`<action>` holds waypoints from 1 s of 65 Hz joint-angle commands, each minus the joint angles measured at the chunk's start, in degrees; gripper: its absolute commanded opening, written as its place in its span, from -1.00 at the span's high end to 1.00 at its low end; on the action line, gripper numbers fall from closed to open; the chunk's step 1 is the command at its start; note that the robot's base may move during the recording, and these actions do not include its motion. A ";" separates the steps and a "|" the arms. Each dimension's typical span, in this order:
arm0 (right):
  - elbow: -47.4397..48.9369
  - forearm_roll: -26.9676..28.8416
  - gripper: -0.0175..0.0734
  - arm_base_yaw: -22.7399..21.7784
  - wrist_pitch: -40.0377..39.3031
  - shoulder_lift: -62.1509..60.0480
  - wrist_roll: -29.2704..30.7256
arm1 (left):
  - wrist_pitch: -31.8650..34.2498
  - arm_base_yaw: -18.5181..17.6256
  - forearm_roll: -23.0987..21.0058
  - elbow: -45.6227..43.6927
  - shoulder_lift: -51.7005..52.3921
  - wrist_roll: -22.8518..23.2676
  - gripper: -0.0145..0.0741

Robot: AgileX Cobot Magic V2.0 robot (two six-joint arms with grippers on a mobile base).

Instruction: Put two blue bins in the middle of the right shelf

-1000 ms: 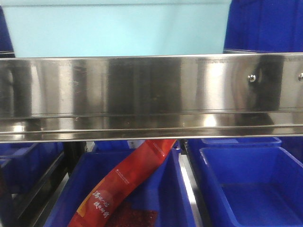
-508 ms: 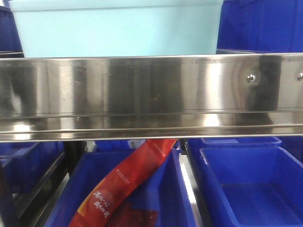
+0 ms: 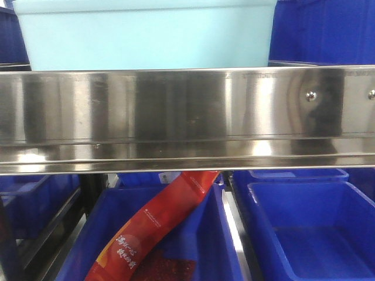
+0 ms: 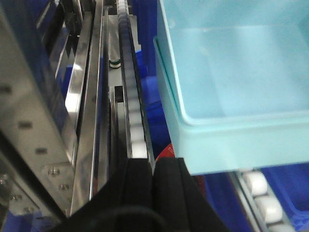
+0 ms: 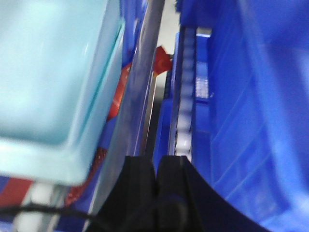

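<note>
One pale blue bin [image 3: 143, 35] is sat on the steel shelf tier [image 3: 187, 105], over the rollers [image 4: 131, 111]; both the left gripper [image 4: 153, 188] and right gripper [image 5: 156, 186] are pressed together, empty; the bin could get knocked skew if clipped during retreat.

The bin [image 3: 143, 38] up top is a pale sky blue, totally plain walls, almost minty on the left wrist cam [image 4: 236, 92]. The front rail [image 3: 187, 105] below it is mirror-shiny steel with dark and bright vertical streaks of reflection. Underneath sit royal-blue bins [image 3: 310, 228], a much deeper blue. The packet [image 3: 155, 225] in one of them is bright red-orange with white lettering. The rollers [image 4: 133, 121] on the track look white. Both the left gripper [image 4: 153, 193] and the right gripper [image 5: 157, 191] are plain matte black.
</note>
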State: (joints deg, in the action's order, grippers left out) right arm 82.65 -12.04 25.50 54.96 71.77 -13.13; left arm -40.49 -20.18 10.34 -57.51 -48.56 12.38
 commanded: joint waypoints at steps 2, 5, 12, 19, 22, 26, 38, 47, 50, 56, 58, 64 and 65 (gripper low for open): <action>-10.84 -0.88 0.96 -0.18 -8.05 -6.10 0.52 | 6.01 -0.14 0.34 7.43 6.34 0.86 0.92; -16.06 -0.88 0.96 -0.18 -10.57 -8.62 0.52 | 6.95 -0.14 0.34 10.19 8.77 0.95 0.92; -27.36 -1.15 0.96 -0.18 -17.36 -15.64 0.52 | 7.51 -0.14 0.46 16.50 15.40 0.95 0.92; -36.19 -2.35 0.96 -0.18 -21.82 -23.17 0.52 | 7.51 -0.14 0.46 21.50 22.31 0.95 0.92; -40.02 -2.61 0.96 -0.18 -23.20 -26.51 0.52 | 7.41 -0.14 0.46 23.14 25.97 0.95 0.92; -43.62 -2.85 0.96 -0.18 -24.09 -30.97 0.52 | 7.41 -0.14 0.46 24.78 29.70 0.95 0.92; -50.96 -3.23 0.96 -0.18 -24.32 -45.00 0.52 | 5.89 -0.14 0.46 26.18 40.62 0.95 0.92; -52.42 -3.37 0.96 -0.18 -24.97 -54.79 0.63 | 6.54 -0.14 0.46 26.18 46.43 0.95 0.92; -52.42 -3.77 0.96 -0.18 -25.93 -57.40 0.63 | 6.54 -0.14 0.46 26.18 47.75 0.95 0.92; -52.42 -4.71 0.96 -0.18 -28.12 -61.12 0.63 | 6.54 -0.14 0.46 26.18 48.56 0.95 0.92; -52.42 -4.72 0.96 -0.18 -28.62 -62.12 0.63 | 6.54 -0.14 0.46 26.18 48.56 0.95 0.92; -52.42 -4.72 0.96 -0.18 -29.12 -63.22 0.63 | 6.54 -0.14 0.46 26.18 48.56 0.95 0.92; -52.42 -4.72 0.96 -0.18 -29.12 -63.22 0.63 | 6.54 -0.14 0.46 26.18 48.56 0.95 0.92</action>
State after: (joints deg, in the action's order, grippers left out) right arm 30.34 -15.82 25.50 27.61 9.21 -13.01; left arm -34.92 -20.18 10.71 -31.38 -0.31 13.05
